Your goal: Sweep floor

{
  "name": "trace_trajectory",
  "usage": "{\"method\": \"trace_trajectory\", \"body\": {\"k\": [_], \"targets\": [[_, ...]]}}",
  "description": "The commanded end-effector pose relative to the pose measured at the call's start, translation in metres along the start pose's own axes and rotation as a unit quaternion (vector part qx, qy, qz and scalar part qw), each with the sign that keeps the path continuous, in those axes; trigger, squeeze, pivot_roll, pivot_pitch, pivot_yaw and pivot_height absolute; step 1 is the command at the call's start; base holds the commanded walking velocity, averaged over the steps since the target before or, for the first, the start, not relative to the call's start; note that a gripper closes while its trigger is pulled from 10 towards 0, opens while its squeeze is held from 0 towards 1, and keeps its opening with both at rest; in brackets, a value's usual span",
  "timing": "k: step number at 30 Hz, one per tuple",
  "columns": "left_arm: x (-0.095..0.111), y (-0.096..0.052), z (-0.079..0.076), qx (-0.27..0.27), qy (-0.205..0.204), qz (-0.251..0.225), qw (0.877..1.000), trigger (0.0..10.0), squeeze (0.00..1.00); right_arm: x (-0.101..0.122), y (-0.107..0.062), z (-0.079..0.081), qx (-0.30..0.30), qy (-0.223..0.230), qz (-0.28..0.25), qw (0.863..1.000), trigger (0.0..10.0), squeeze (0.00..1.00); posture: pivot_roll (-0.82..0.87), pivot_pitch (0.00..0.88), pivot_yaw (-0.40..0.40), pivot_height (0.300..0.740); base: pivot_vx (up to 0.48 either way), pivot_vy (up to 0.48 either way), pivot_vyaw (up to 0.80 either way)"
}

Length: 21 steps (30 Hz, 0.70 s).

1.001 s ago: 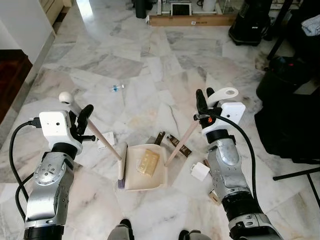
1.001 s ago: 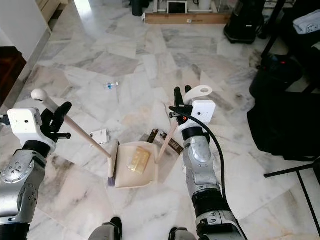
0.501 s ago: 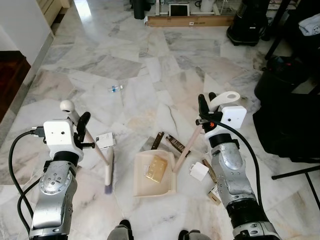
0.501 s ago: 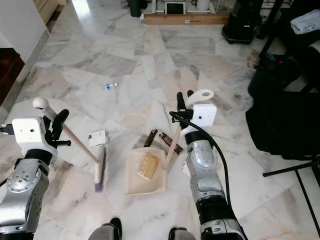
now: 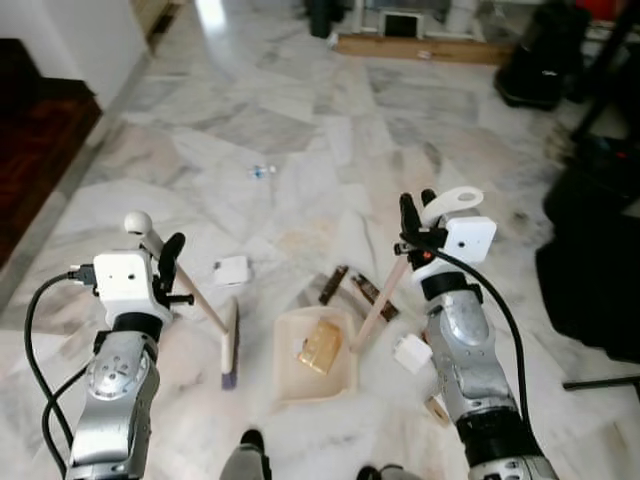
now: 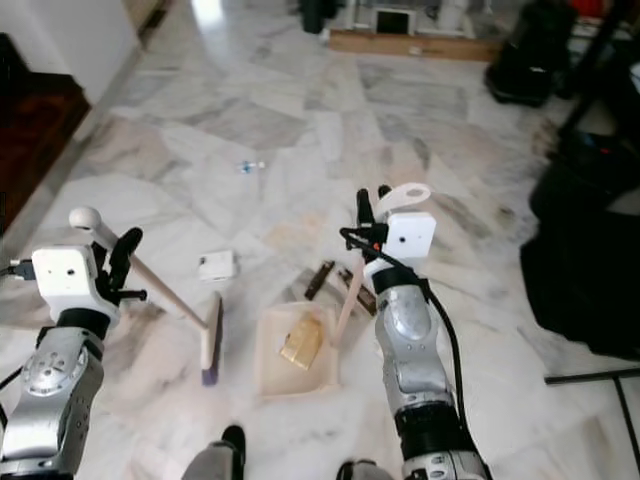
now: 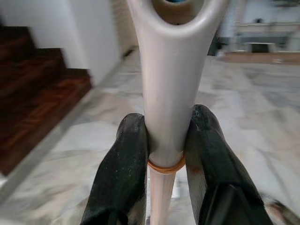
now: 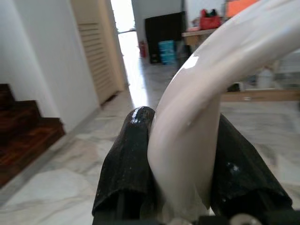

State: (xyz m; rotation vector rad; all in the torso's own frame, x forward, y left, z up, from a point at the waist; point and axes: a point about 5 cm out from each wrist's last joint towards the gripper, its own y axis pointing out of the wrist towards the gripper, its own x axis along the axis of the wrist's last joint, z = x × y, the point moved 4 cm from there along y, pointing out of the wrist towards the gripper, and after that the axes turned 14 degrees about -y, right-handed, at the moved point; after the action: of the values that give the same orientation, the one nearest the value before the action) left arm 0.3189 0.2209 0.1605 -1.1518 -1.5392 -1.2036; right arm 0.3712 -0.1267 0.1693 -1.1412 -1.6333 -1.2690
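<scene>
My left gripper [image 5: 168, 262] is shut on the pale stick of a small broom [image 5: 205, 305]. Its brush head [image 5: 230, 345] rests on the marble floor, a short gap to the left of the dustpan. My right gripper [image 5: 415, 215] is shut on the looped top of the cream dustpan's long handle [image 5: 382, 300]. The dustpan [image 5: 290, 372] sits flat between my arms with a yellow-brown packet [image 5: 320, 344] in it. In the wrist views, black fingers [image 7: 123, 173] clamp the broom stick [image 7: 168, 93], and black fingers [image 8: 127, 164] clamp the pan handle [image 8: 192, 117].
Litter lies around the pan: a white card [image 5: 232, 270], two dark wrappers [image 5: 335, 285], a white box [image 5: 410, 352] by my right arm, and a small bottle [image 5: 262, 171] farther off. Black bags and stands [image 5: 600, 250] crowd the right side. A dark stair [image 5: 40, 130] is at far left.
The broom head has swung left, away from the dustpan's edge where it rested one second ago. The whole view has shifted, so the camera has moved.
</scene>
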Motion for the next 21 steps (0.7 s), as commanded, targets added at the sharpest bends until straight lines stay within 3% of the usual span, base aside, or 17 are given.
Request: {"method": "trace_trajectory", "body": {"k": [1, 14, 21], "targets": [[0.013, 0.004, 0.008, 0.009, 0.019, -0.029, 0.999, 10.0, 0.0, 0.019, 0.009, -0.006, -0.014, 0.0, -0.033, 0.999, 10.0, 0.0, -0.05, 0.117, 0.04, 0.74, 0.0, 0.0, 0.78], [0.014, 0.009, 0.012, 0.008, 0.049, -0.043, 0.998, 10.0, 0.0, 0.007, 0.01, -0.008, -0.014, -0.01, -0.012, 1.0, 10.0, 0.0, -0.01, 0.038, 0.038, 0.74, 0.0, 0.0, 0.78], [0.005, -0.007, 0.002, 0.01, 0.054, -0.049, 0.997, 10.0, 0.0, 0.005, -0.001, -0.018, -0.012, -0.023, -0.02, 0.999, 10.0, 0.0, -0.03, 0.0, 0.015, 0.74, 0.0, 0.0, 0.71]]}}
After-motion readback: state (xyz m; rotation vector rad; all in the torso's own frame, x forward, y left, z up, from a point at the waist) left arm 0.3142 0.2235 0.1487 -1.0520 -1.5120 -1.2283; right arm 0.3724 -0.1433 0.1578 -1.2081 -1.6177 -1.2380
